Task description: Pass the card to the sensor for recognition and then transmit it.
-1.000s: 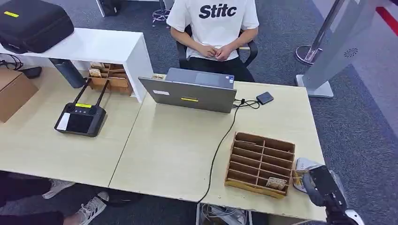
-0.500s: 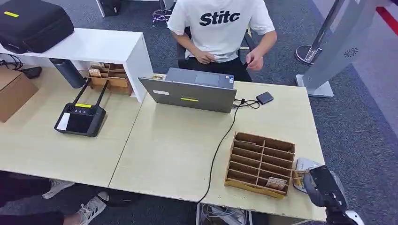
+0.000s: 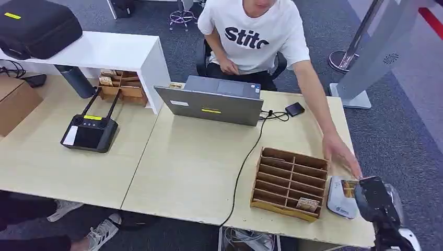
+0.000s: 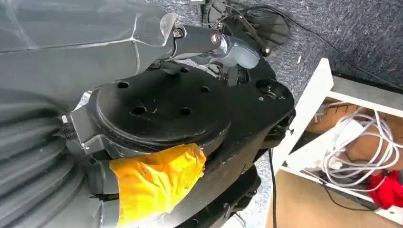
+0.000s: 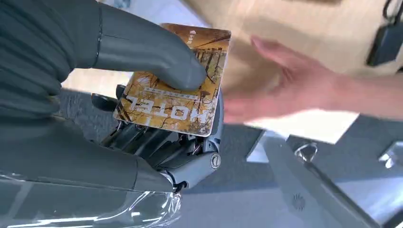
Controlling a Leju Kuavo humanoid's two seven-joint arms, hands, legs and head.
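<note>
Right wrist view gives me the clearest read: my right hand (image 5: pixel 142 95) has the card (image 5: pixel 173 78), a yellow-brown hotel key card, pinned under the thumb against the fingers, face toward the camera. A person's hand (image 5: pixel 290 85) is reaching in just beside the card's free edge, blurred, so I can't say whether it is touching the card or only near it. From the head view, the right hand (image 3: pixel 377 201) sits at the near right corner of the table (image 3: pixel 188 167), just over the pale rounded sensor (image 3: pixel 340 201) that lies beside the wooden organizer (image 3: pixel 290 183), and the person's arm stretches across the table toward it. I judge the recognition step to be done or nearly so, and the handover to be the step in hand. My next move calls for holding the card steady until the person has a firm pinch, then easing the thumb off. My left hand I can't read: the left wrist view is blocked by dark parts, so its state is unknown to me.
</note>
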